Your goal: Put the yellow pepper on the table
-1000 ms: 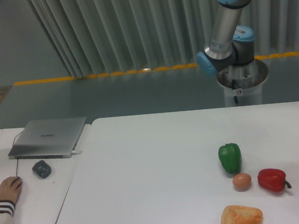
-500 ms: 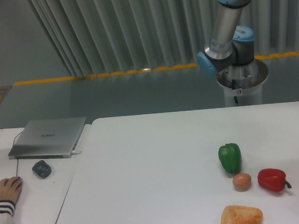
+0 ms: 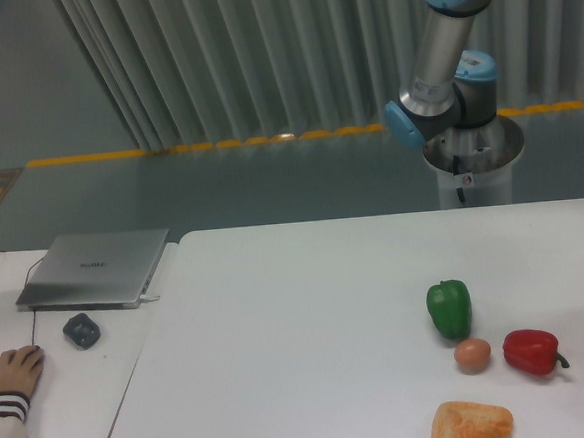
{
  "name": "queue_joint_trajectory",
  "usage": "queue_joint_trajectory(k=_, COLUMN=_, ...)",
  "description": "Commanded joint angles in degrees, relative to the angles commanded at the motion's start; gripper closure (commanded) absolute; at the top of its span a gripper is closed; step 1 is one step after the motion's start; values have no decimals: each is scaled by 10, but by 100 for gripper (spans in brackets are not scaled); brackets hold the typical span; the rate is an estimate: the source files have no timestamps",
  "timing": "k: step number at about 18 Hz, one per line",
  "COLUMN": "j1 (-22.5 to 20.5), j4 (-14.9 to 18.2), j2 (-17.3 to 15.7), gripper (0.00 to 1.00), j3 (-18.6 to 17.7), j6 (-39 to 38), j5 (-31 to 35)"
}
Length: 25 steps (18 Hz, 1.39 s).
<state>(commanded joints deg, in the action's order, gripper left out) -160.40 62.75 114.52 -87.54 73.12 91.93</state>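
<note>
Yellow pepper nowhere in shot, pincer out of frame too so can't tell its state, nothing budged on the tabletop (image 3: 309,318) lately, so placing probably not done yet.

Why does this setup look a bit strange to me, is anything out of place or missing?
Nothing is spilled or damaged. The glossy green pepper, small brown egg, red pepper and orange-brown bread roll sit tidily on the white tabletop. Oddly, no yellow pepper is visible, and the robot arm leaves the frame, hiding its gripper.
</note>
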Motion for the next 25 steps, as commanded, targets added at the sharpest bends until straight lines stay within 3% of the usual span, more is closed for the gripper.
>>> queue_joint_trajectory(k=23, j1=-12, j4=-4, j2=15, gripper=0, j3=-4, j6=-24, j5=4)
queue_joint_trajectory(k=25, j1=-13, j4=-3, j2=15, gripper=9, j3=-5, j6=-22, j5=4)
